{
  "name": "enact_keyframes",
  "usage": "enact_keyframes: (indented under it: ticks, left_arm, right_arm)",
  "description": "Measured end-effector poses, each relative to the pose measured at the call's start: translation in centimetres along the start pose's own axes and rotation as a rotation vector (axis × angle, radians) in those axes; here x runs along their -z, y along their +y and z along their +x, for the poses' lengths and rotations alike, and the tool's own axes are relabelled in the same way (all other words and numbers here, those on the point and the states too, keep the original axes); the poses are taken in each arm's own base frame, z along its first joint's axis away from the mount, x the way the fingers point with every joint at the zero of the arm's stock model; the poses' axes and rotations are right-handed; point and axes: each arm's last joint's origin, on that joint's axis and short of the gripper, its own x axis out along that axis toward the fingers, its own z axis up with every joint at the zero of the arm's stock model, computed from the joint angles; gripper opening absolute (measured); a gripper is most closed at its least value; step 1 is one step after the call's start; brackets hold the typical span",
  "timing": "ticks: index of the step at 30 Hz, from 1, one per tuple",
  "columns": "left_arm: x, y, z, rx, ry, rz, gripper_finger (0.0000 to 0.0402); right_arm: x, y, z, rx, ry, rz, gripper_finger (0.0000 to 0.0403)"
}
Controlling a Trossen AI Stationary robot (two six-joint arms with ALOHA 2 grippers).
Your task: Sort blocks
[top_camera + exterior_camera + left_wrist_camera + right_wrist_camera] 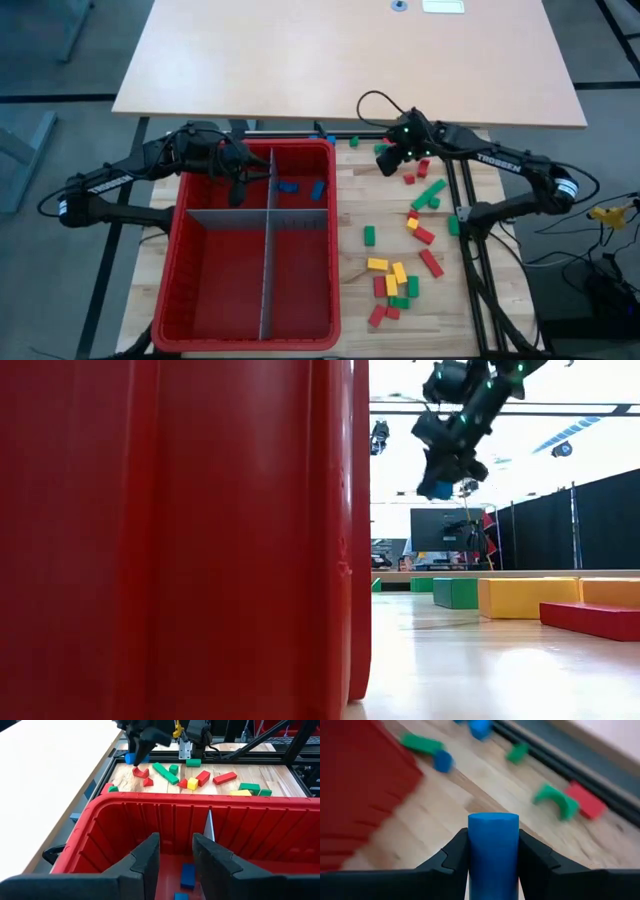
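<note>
— What is the overhead camera showing you?

— My right gripper [388, 160] is hanging over the wooden table [350, 235] just beside the red bin [335, 240]. My left gripper [238, 190] is reaching into the bin's far left compartment. Loose blocks [400, 280] are lying scattered on my right side, pointing every way. On my right arm I am reading white letters, "TROSSEN".

— And from table height?

— The bin wall is filling the left half, and my right gripper [440, 485] is hanging high with a blue piece in it.

— Your left wrist?

— My left fingers [145, 865] are standing slightly apart, holding nothing, above a blue block [188, 875] on the bin floor.

— Your right wrist?

— My right fingers [540, 865] are pinching a blue cylinder [493, 855], its long axis running straight out along them, well above the table.
</note>
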Motion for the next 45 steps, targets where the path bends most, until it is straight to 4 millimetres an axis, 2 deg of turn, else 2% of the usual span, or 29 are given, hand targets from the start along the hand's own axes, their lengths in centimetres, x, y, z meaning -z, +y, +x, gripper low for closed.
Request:
enact_keyframes:
  ticks: [6,12,16,23,27,31,35,38,45]
  left_arm:
    - [-0.1,0.0,0.0,-0.001,-0.008,-0.006,0.0109]
    - [-0.1,0.0,0.0,-0.001,-0.006,-0.020,0.0104]
    - [-0.1,0.0,0.0,0.000,-0.005,-0.025,0.0105]
    - [0.0,0.0,0.0,0.000,-0.003,-0.039,0.0111]
    - [0.0,0.0,0.0,0.001,0.004,-0.044,0.0109]
    - [0.1,0.0,0.0,0.002,0.011,-0.044,0.0106]
    - [0.1,0.0,0.0,0.002,0.011,-0.045,0.0109]
    - [0.1,0.0,0.0,0.002,0.011,-0.044,0.0112]
    - [0.2,0.0,0.0,0.003,0.022,-0.046,0.0110]
  right_arm:
    - [-2.2,4.7,-1.3,-0.137,-0.122,-0.111,0.0110]
    - [-4.9,8.8,-1.4,-0.243,-0.197,-0.206,0.0110]
    - [-6.6,11.0,-0.3,-0.272,-0.206,-0.257,0.0110]
    - [-8.7,13.6,3.0,-0.341,-0.165,-0.315,0.0119]
    - [-9.1,14.1,4.3,-0.346,-0.150,-0.336,0.0149]
    - [-9.2,14.1,4.5,-0.343,-0.150,-0.352,0.0179]
    - [-9.3,14.0,3.8,-0.338,-0.169,-0.367,0.0198]
    - [-9.6,13.5,2.6,-0.323,-0.201,-0.387,0.0207]
    - [-9.5,10.7,0.4,0.031,-0.186,-0.471,0.0209]
